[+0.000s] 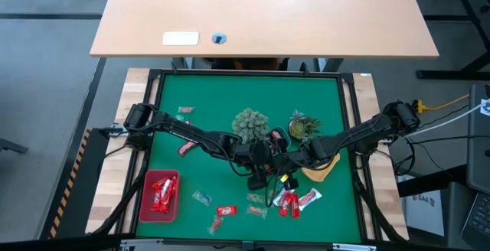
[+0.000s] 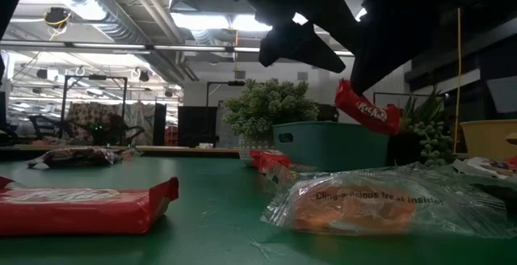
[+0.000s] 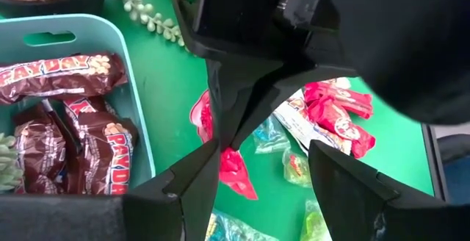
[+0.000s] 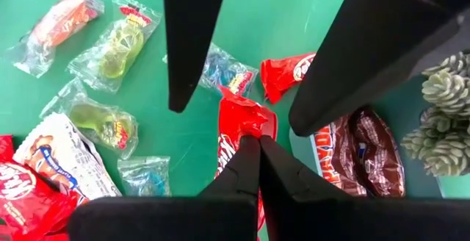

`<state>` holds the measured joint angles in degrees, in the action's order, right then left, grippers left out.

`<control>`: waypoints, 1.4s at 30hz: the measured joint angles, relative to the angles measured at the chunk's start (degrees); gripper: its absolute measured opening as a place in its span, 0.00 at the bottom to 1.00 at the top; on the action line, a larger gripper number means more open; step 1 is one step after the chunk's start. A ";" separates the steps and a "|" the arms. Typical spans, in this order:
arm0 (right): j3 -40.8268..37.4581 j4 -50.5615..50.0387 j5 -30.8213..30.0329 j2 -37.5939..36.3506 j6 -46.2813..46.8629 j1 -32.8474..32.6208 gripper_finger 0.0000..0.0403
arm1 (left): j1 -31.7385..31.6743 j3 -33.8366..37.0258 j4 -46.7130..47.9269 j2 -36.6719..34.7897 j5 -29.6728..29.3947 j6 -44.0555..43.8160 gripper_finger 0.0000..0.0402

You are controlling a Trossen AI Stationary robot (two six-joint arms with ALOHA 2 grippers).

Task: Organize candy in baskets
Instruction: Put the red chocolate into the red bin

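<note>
My right gripper [image 4: 258,142] is shut on a red wrapped candy [image 2: 367,108], which hangs above the table, beside the pale blue basket [image 3: 110,46]. The basket holds brown bars [image 3: 66,72]. My left gripper [image 3: 264,160] is open. Its two fingers stand on either side of the held candy [image 4: 246,116], and I cannot tell whether they touch it. Both grippers meet at the table's middle [image 1: 268,167]. The red basket [image 1: 145,205] at the near left holds red candy. The yellow-orange basket [image 1: 321,172] lies to the right. My right gripper pinches the red candy's crumpled wrapper [image 4: 242,127] between its two fingertips, near one end. The fingers slant down from the table's right side. The candy hangs tilted below them, clear of the table and the basket.
Two green spiky plant ornaments [image 1: 251,123] [image 1: 304,126] stand just beyond the grippers. Loose red and clear-wrapped sweets [image 1: 295,200] [image 1: 224,210] [image 1: 201,197] lie near the front edge, with others at the left [image 1: 186,148] [image 1: 184,111]. A wooden table [image 1: 268,14] stands behind.
</note>
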<state>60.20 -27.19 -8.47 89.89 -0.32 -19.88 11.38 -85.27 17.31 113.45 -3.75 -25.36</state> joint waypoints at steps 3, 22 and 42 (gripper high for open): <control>0.00 0.39 0.00 -0.01 -0.11 0.00 0.00 | 0.27 0.02 0.17 -0.14 -0.08 -0.04 0.50; 4.42 -1.38 -0.85 -0.59 -3.13 0.07 0.00 | 1.53 0.33 13.82 -5.35 -2.82 0.33 0.50; 7.85 -1.39 -2.97 -0.77 -3.21 0.07 0.00 | 2.14 0.24 8.73 -5.45 -3.77 -1.48 0.47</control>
<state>68.05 -28.58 -11.44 89.12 -3.53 -19.81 13.52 -85.03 26.04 108.00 -7.52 -26.84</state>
